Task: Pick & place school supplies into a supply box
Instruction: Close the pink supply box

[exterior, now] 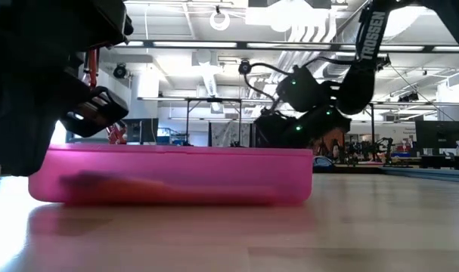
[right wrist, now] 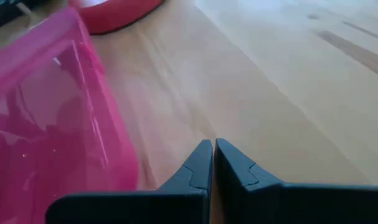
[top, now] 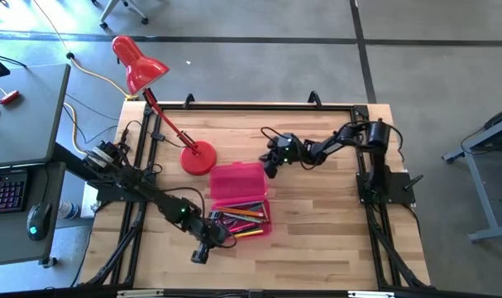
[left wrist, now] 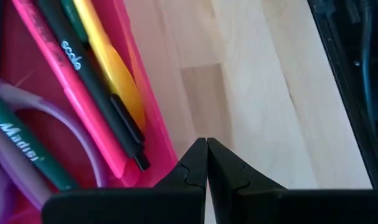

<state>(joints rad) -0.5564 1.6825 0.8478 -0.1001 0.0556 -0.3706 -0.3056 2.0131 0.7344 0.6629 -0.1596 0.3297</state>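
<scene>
From above, the pink box [top: 241, 201] sits mid-table, open, pens [top: 244, 217] inside. Only the left wrist view shows purple scissors [left wrist: 48, 134] there. Left gripper [left wrist: 207, 163] and right gripper [right wrist: 213, 163] both pressed together, empty.

Red desk lamp [top: 143, 68] on wooden table [top: 317, 240]

Pens [top: 244, 217] fill the open pink box [top: 239, 180] beside a red lamp [top: 139, 64].
</scene>
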